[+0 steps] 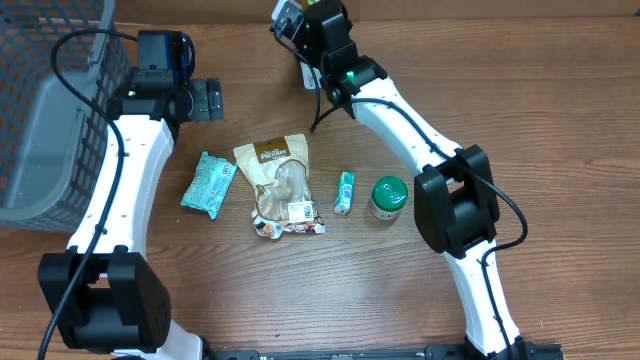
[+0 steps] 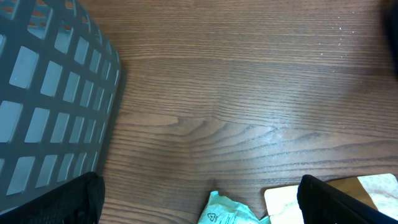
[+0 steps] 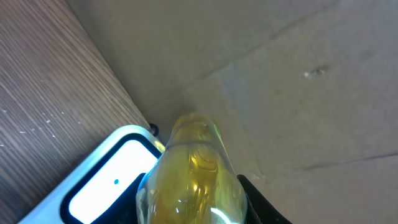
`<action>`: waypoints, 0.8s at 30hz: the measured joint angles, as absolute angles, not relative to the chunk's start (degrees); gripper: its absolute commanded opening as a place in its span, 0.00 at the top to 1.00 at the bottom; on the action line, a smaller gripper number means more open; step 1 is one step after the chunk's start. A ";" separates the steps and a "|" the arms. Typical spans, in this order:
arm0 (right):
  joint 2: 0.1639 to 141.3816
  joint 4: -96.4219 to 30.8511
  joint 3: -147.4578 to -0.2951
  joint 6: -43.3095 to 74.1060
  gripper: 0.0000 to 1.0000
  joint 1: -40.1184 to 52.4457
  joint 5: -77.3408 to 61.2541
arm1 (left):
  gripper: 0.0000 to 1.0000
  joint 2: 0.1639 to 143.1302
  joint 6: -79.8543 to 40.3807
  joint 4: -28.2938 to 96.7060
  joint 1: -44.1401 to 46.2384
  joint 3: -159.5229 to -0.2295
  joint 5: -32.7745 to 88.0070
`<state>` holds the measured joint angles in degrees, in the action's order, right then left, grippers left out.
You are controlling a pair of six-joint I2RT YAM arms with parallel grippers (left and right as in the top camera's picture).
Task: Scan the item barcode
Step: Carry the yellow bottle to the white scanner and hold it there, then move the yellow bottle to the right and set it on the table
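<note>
**Yellow bottle in the right gripper, beside the scanner**

Yellow and see-through, the bottle [image 3: 189, 180] fills the lower middle of the right wrist view, its rounded end pointing up the frame. The right gripper [image 1: 296, 20] is closed on it at a narrow opening. One dark finger [image 3: 261, 202] shows on each side of the bottle. Just beside the bottle, to its lower left in that view, sits the scanner [image 3: 106, 186] — a white face with a blue rim and a small blue dot. The bottle's edge overlaps the scanner's rim, but whether the two touch cannot be told. From overhead this happens at the far edge of the wooden table [image 1: 350, 280], with the bottle itself hard to make out under the wrist.

Nearer the middle of the table lies a row of goods, all apart from the grippers:
- a teal packet [image 1: 209, 183] on the left
- a brown pouch [image 1: 278, 185] next to it
- a small teal stick pack [image 1: 344, 191]
- a green-lidded jar [image 1: 389, 197], standing just beside the right arm

The left gripper [image 1: 205, 97] is spread wide and holds nothing — it hangs over bare wood between the row of goods and the grey basket [image 1: 45, 130] at the table's left. In its own wrist view the basket's lattice wall sits to the upper left.
</note>
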<state>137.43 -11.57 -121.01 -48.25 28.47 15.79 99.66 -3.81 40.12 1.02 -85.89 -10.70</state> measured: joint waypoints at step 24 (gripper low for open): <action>118.74 -39.66 -120.88 -11.68 0.96 23.88 20.36 | 0.00 99.63 -3.81 40.14 1.02 -85.89 -10.70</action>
<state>118.74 -39.66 -120.88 -11.68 23.88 20.36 99.63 -3.81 40.14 1.02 -85.89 -10.70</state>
